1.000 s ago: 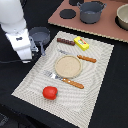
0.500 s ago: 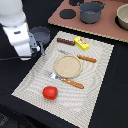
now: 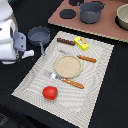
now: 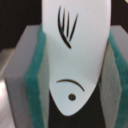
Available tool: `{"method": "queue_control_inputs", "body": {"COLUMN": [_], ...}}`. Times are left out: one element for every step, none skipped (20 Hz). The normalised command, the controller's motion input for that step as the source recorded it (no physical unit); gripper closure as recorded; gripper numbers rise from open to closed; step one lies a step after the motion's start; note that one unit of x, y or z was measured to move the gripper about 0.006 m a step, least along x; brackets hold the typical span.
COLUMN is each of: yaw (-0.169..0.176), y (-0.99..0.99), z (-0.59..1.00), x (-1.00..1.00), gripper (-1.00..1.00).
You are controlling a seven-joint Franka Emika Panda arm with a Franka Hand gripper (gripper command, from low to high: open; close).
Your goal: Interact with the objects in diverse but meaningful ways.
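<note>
My gripper point(image 4: 75, 75) is shut on the white fish-like piece point(image 4: 75, 45), which sits between the teal pads point(image 4: 37, 85) with its eye and fin marks showing. In the exterior view the gripper point(image 3: 22, 46) hangs at the left, just off the mat's left corner and beside the grey frying pan point(image 3: 39, 35). The fish point(image 3: 29, 52) pokes out below it. On the mat lie the red tomato point(image 3: 49, 92), the brown sausage point(image 3: 65, 41) and the yellow packet point(image 3: 82, 43). The grey pot point(image 3: 91, 11) stands on the brown board at the back.
A round tan plate point(image 3: 67, 65) lies mid-mat, with an orange-handled knife point(image 3: 86, 58) and fork point(image 3: 65, 80) either side. The brown board point(image 3: 107, 30) carries dark burner discs point(image 3: 66, 14) and a bowl point(image 3: 122, 17). The cloth mat point(image 3: 30, 82) lies on a black table.
The arm has risen and moved sideways at the exterior view's left. The fish stays in the grip, and the objects on the mat have not moved.
</note>
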Motion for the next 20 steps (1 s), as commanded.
{"method": "queue_control_inputs", "body": {"yaw": [-0.181,-0.184,-0.172,-0.17,-0.176,-0.168,-0.165,-0.165,-0.165,-0.163,-0.157,-0.164,-0.166,-0.175,-0.174,-0.167,-0.149,-0.103,-0.073,-0.047], "y": [-0.33,-0.35,-0.39,-0.39,-0.34,-0.32,-0.31,-0.31,-0.31,-0.31,-0.34,-0.33,-0.32,-0.29,-0.25,-0.24,-0.31,-0.31,-0.27,-0.22], "z": [-0.36,-0.33,-0.25,-0.13,0.0,0.0,0.05,0.08,0.09,0.06,0.01,0.0,0.0,0.0,0.0,0.0,-0.05,-0.16,-0.14,-0.06], "x": [0.63,0.5,0.47,0.5,0.63,0.73,0.77,0.77,0.77,0.74,0.68,0.65,0.68,0.68,0.73,0.67,0.48,0.21,0.07,0.0], "gripper": [1.0,1.0,1.0,1.0,1.0,1.0,1.0,1.0,1.0,1.0,1.0,1.0,1.0,1.0,1.0,1.0,1.0,1.0,1.0,-1.0]}}
